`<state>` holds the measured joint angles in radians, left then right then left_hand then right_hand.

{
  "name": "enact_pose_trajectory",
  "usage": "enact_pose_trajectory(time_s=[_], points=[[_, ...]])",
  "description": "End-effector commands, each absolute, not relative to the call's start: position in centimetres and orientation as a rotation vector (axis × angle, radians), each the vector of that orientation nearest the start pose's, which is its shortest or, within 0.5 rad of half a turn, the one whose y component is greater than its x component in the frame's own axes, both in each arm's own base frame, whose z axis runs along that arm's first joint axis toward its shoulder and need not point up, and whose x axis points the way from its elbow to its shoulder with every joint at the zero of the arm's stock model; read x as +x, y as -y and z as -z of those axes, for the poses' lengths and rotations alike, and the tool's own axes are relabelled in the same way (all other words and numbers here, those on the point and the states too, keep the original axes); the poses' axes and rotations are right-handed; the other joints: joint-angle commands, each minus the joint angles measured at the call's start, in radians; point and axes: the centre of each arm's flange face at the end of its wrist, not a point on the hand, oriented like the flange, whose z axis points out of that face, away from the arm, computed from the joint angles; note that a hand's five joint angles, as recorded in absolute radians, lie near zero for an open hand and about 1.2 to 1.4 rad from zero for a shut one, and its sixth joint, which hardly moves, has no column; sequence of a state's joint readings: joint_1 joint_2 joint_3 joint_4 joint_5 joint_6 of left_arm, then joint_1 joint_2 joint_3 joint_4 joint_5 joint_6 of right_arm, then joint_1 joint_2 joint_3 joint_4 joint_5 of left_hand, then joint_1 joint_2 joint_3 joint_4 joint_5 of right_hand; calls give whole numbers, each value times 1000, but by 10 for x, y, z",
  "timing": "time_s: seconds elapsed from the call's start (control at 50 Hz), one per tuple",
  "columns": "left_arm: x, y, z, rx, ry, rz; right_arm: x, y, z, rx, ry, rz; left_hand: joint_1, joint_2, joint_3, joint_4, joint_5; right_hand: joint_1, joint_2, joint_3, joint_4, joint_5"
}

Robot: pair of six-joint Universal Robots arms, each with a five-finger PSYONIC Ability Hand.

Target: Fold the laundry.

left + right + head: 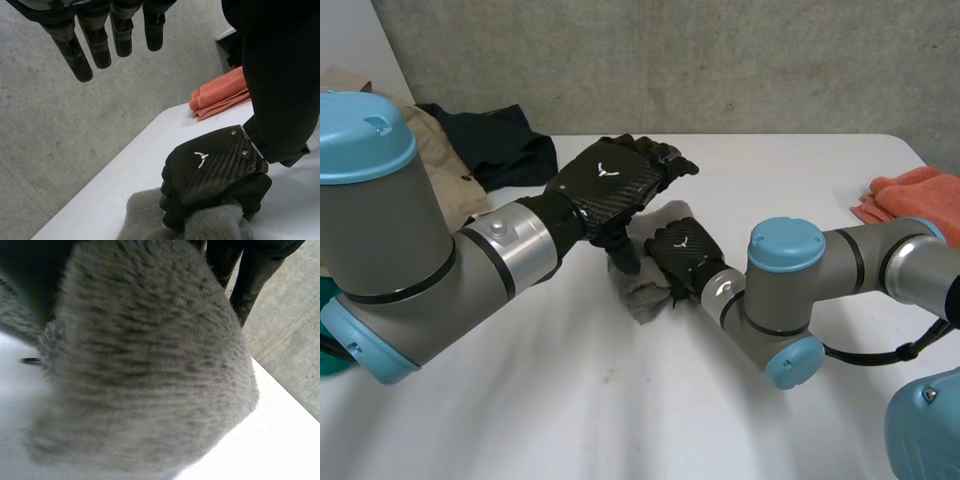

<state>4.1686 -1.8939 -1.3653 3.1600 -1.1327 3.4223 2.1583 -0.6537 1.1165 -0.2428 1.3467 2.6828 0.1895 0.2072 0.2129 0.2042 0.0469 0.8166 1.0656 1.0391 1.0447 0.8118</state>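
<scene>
Grey cloth (640, 295) is bunched mid-table (620, 400) with no clear long axis, gripped from above by the curled fingers of the right hand (682, 252), while the left hand (610, 180) is held spread just above it, so the right is judged nearer.

The light is soft and even and comes mostly from above: the cap (360, 135) of the left arm has a pale sheen on its top. The table (620, 400) is bright, and in the right wrist view it is almost washed out beside the cloth (145, 365). The right hand (215, 167) shines faintly on its back; the left hand (97, 47) looks dark against the wall (60, 140).
</scene>
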Motion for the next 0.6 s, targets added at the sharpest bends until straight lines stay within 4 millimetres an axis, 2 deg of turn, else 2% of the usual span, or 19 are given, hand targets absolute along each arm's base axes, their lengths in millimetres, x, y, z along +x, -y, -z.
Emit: enact_pose_trajectory(time_s=[0.02, 0.16, 0.26, 0.28, 0.34, 0.36, 0.4, 0.42, 0.44, 0.48, 0.5, 0.56, 0.58, 0.6], points=[[-332, 225, -267, 1576, -2261, 2366, 380, 304, -114, -1272, -1823, 1855, 24, 6, 1, 9, -8, 580, 331, 357, 352, 410], [-323, 231, -279, 1517, -2229, 2405, 342, 354, -148, -1166, -1853, 2040, 24, 6, 1, 9, -8, 580, 331, 357, 352, 410], [-316, 236, -287, 1479, -2206, 2428, 320, 390, -174, -1094, -1802, 2192, 24, 6, 1, 9, -8, 580, 331, 357, 352, 410], [-315, 237, -288, 1473, -2200, 2433, 311, 404, -185, -1070, -1778, 2251, 24, 6, 1, 9, -8, 580, 331, 357, 352, 410], [-315, 238, -289, 1468, -2196, 2436, 292, 426, -202, -1034, -1738, 2333, 24, 6, 1, 9, -8, 580, 331, 357, 352, 410], [-315, 238, -289, 1467, -2194, 2438, 277, 441, -213, -1017, -1709, 2381, 24, 6, 1, 9, -8, 580, 331, 357, 352, 410], [-315, 238, -289, 1470, -2196, 2437, 261, 455, -224, -1011, -1672, 2433, 24, 6, 1, 9, -8, 580, 331, 357, 352, 410], [-315, 238, -289, 1470, -2194, 2439, 244, 469, -234, -1003, -1636, 2478, 24, 6, 1, 9, -8, 580, 331, 357, 352, 410], [-315, 238, -289, 1469, -2194, 2439, 236, 475, -240, -999, -1613, 2498, 24, 6, 1, 9, -8, 580, 331, 357, 352, 410], [-316, 237, -289, 1472, -2194, 2439, 220, 487, -248, -975, -1580, 2518, 24, 6, 1, 9, -8, 580, 331, 357, 352, 410], [-316, 237, -289, 1473, -2192, 2439, 200, 500, -251, -933, -1569, 2526, 24, 6, 1, 9, -8, 580, 331, 357, 352, 410], [-316, 237, -289, 1475, -2191, 2439, 167, 518, -253, -857, -1547, 2530, 24, 6, 1, 9, -8, 580, 331, 357, 352, 410], [-317, 236, -289, 1477, -2191, 2439, 147, 528, -256, -815, -1516, 2537, 24, 6, 1, 9, -8, 580, 331, 357, 352, 410], [-317, 236, -289, 1477, -2191, 2439, 137, 532, -256, -798, -1498, 2536, 24, 6, 1, 9, -8, 580, 331, 357, 352, 410]])
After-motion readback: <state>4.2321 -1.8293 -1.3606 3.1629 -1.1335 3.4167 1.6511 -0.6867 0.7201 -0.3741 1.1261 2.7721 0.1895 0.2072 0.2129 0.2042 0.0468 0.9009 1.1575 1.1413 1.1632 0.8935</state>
